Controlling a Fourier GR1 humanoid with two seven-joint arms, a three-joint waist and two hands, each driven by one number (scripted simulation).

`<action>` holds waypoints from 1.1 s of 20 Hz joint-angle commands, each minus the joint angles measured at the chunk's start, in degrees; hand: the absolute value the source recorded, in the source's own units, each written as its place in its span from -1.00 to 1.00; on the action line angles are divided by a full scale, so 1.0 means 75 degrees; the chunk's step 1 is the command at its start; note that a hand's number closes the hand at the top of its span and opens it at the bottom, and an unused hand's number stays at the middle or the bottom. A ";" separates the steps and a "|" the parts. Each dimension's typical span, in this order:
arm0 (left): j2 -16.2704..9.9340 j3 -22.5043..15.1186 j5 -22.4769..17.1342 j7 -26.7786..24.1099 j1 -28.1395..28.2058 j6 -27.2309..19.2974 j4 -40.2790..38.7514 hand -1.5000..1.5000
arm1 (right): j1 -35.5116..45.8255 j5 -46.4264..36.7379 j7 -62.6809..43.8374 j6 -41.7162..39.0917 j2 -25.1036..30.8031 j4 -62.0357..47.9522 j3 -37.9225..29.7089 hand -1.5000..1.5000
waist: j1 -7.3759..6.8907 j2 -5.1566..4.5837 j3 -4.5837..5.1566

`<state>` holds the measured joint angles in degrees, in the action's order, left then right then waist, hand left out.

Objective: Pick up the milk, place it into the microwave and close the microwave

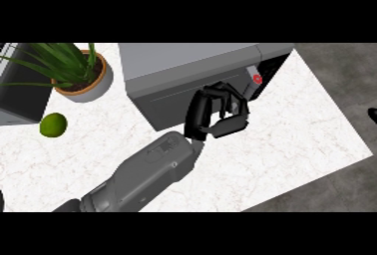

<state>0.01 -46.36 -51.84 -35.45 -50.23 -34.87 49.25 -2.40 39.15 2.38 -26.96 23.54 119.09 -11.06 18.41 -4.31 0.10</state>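
While your left hand (pixel 219 112) sits at the microwave's front, its fingers are curled round into a ring with the thumb. No carton shows inside that ring, only grey panel and counter through the gaps. It reads as closed on nothing, with the knuckles touching or just short of the dark front panel; which one you cannot tell. The grey forearm runs back from it towards the counter's near edge, slanting left.

The relation your next move turns on is hand to microwave (pixel 193 62). The box stands at the counter's far edge towards the far right corner, directly beyond the hand. Its long axis runs along that far edge, and the dark front panel (pixel 165 105), probably the door, faces you. A red button (pixel 257 78) sits just right of the fingers, with a dark strip beyond it.

The milk is nowhere in view. It is likely already inside, behind that panel, so you cannot judge its look or pose. If so, only the closing push remains, and this hand is by far the nearer.

The black sliver at the view's right edge is probably your right hand (pixel 372 115), well apart. A potted plant (pixel 83 74) stands near the far left corner, and a green fruit (pixel 53 124) lies by the left edge.
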 commanded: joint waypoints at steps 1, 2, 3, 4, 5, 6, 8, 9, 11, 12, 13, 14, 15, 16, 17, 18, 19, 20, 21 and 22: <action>-0.0002 0.0322 -0.0286 0.0115 -0.0509 0.0183 -0.0673 1.00 | 0.0123 0.0189 -0.0103 0.0048 0.0084 0.0052 -0.0042 -1.00 | 0.0108 -0.0134 0.0012; -0.0002 0.0374 -0.0309 0.0065 -0.0529 0.0157 -0.0712 1.00 | 0.0103 0.0219 -0.0140 0.0054 0.0151 -0.0027 -0.0131 -1.00 | 0.0100 -0.0142 0.0006; -0.0002 0.0349 -0.0290 0.0052 -0.0564 0.0175 -0.0773 1.00 | 0.0122 0.0241 -0.0153 0.0009 0.0222 0.0000 -0.0171 -1.00 | 0.0110 -0.0135 0.0000; -0.0002 0.0347 -0.0336 -0.0010 -0.0573 0.0196 -0.0735 1.00 | 0.0131 0.0290 -0.0221 0.0068 0.0191 0.0022 -0.0094 -1.00 | 0.0082 -0.0134 0.0011; -0.0002 0.0294 -0.0377 -0.0048 -0.0501 0.0156 -0.0760 1.00 | 0.0160 0.0256 -0.0201 0.0067 0.0225 -0.0021 -0.0160 -1.00 | 0.0101 -0.0155 0.0003; -0.0002 0.0299 -0.0354 -0.0053 -0.0635 0.0147 -0.0768 1.00 | 0.0180 0.0339 -0.0275 0.0137 0.0214 0.0012 -0.0121 -1.00 | 0.0099 -0.0136 0.0007; -0.0002 0.0304 -0.0438 -0.0102 -0.0624 0.0172 -0.0807 1.00 | 0.0175 0.0406 -0.0290 0.0114 0.0279 -0.0050 -0.0216 -1.00 | 0.0082 -0.0126 -0.0005; -0.0002 0.0261 -0.0449 -0.0151 -0.0572 0.0172 -0.0823 1.00 | 0.0207 0.0468 -0.0324 0.0107 0.0328 0.0013 -0.0229 -1.00 | 0.0136 -0.0136 0.0003; -0.0002 0.0242 -0.0506 -0.0267 -0.0526 0.0159 -0.0834 1.00 | 0.0245 0.0570 -0.0343 0.0144 0.0363 0.0000 -0.0312 -1.00 | 0.0145 -0.0133 0.0002; -0.0002 0.0302 -0.0540 -0.0267 -0.0574 0.0147 -0.0870 1.00 | 0.0232 0.0630 -0.0306 0.0116 0.0333 -0.0044 -0.0322 -1.00 | 0.0136 -0.0150 -0.0013; -0.0002 0.0207 -0.0545 -0.0259 -0.0610 0.0097 -0.0843 1.00 | 0.0298 0.0627 -0.0362 0.0095 0.0437 0.0041 -0.0334 -1.00 | 0.0210 -0.0126 -0.0004; -0.0002 0.0263 -0.0609 -0.0303 -0.0611 0.0134 -0.0836 1.00 | 0.0351 0.0738 -0.0321 0.0053 0.0432 -0.0036 -0.0362 -1.00 | 0.0112 -0.0135 -0.0012; -0.0002 0.0259 -0.0581 -0.0358 -0.0652 0.0173 -0.0866 1.00 | 0.0309 0.0776 -0.0399 -0.0008 0.0468 -0.0027 -0.0270 -1.00 | 0.0103 -0.0162 -0.0010; -0.0002 0.0168 -0.0617 -0.0410 -0.0566 0.0146 -0.0853 1.00 | 0.0346 0.0883 -0.0434 -0.0055 0.0500 0.0039 -0.0219 -1.00 | 0.0132 -0.0146 -0.0003; -0.0002 0.0175 -0.0665 -0.0339 -0.0672 0.0133 -0.0848 1.00 | 0.0375 0.0919 -0.0451 -0.0130 0.0557 0.0019 -0.0206 -1.00 | 0.0129 -0.0143 -0.0013; -0.0002 0.0199 -0.0687 -0.0451 -0.0604 0.0139 -0.0879 1.00 | 0.0390 0.0993 -0.0466 -0.0140 0.0558 0.0046 -0.0183 -1.00 | 0.0088 -0.0148 -0.0005; -0.0002 0.0122 -0.0711 -0.0463 -0.0553 0.0252 -0.0901 1.00 | 0.0368 0.1077 -0.0502 -0.0165 0.0577 -0.0005 -0.0169 -1.00 | 0.0074 -0.0167 -0.0008; -0.0002 0.0196 -0.0782 -0.0422 -0.0669 0.0125 -0.0865 1.00 | 0.0444 0.1135 -0.0478 -0.0262 0.0643 0.0023 -0.0189 -1.00 | 0.0115 -0.0154 -0.0016; -0.0002 0.0137 -0.0742 -0.0475 -0.0700 0.0146 -0.0905 1.00 | 0.0415 0.1151 -0.0514 -0.0262 0.0618 0.0029 -0.0108 -1.00 | 0.0108 -0.0166 -0.0017; -0.0002 0.0109 -0.0768 -0.0491 -0.0657 0.0191 -0.0941 1.00 | 0.0443 0.1223 -0.0577 -0.0251 0.0676 0.0033 -0.0110 -1.00 | 0.0072 -0.0167 -0.0006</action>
<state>0.02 -47.91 -56.23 -41.03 -51.05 -34.86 47.89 0.48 46.80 -1.19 -28.18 27.83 119.24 -12.37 18.71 -4.60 -0.07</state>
